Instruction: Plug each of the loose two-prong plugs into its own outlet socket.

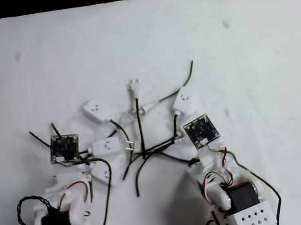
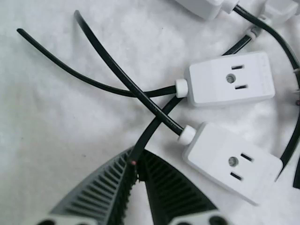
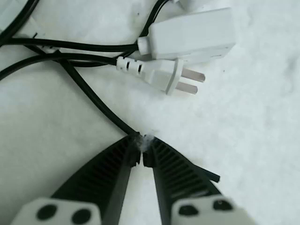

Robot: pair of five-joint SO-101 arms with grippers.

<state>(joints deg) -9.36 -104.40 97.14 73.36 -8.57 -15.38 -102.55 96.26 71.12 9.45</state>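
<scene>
My left gripper is shut on a black cord that runs under a white outlet socket to a white plug. A second white socket lies just past it, face up. My right gripper is shut on another black cord. Close beyond it lies a white two-prong plug, loose, beside a white socket block. From above, several sockets and plugs lie tangled mid-table between the left arm and right arm.
White table with open room at the back and on both sides. Black cord ends stick out to the left of the tangle. The table's far edge meets a dark floor.
</scene>
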